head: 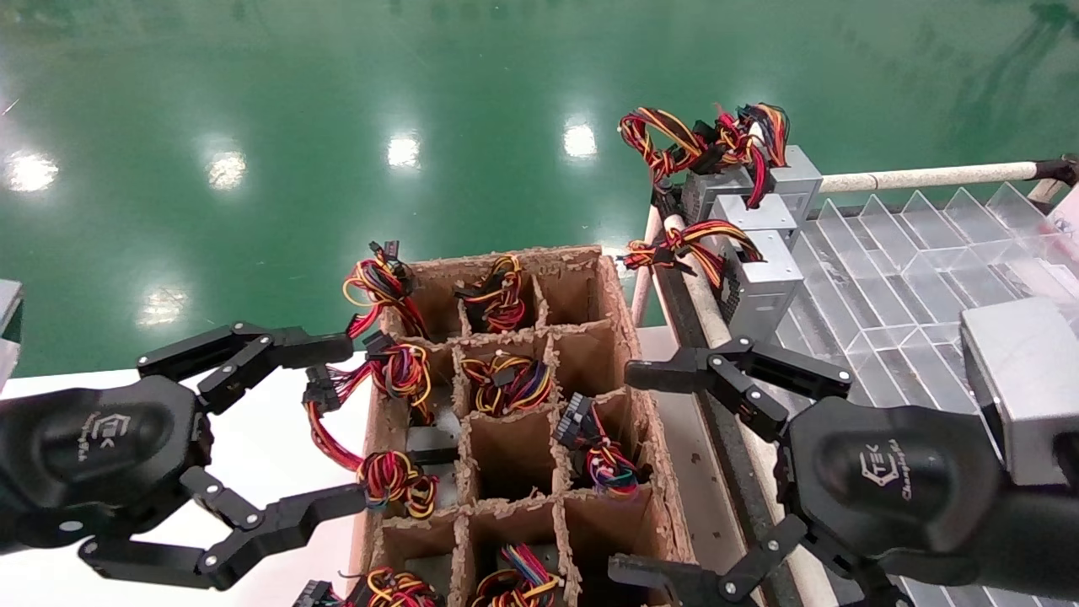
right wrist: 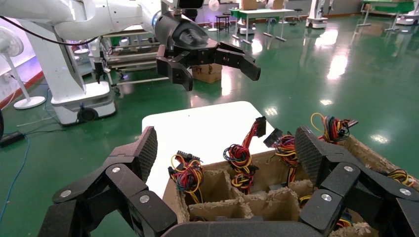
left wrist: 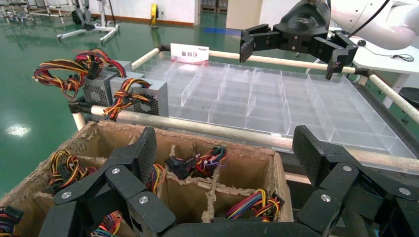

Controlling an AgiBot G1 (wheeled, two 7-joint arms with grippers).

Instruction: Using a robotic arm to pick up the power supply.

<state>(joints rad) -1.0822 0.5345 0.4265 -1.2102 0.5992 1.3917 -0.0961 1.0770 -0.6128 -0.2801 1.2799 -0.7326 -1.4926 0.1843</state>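
pickup hasn't started: the robotic arm's right gripper [head: 645, 472] hangs wide open and empty, the power supply [head: 603, 451] sitting in the cardboard crate [head: 624, 312] cell just between and below its fingertips. left gripper [head: 337, 426] idles open across the crate.

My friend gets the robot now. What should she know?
Left gripper: open, empty, beside the box's left edge.
Right gripper: open, empty, over the box's right edge.
Power supply: low in a right-hand compartment, wires on top.
Three supplies already stand by the clear tray.
Done: nothing gripped yet.
Left: lower the right gripper, close on the supply, lift it out.
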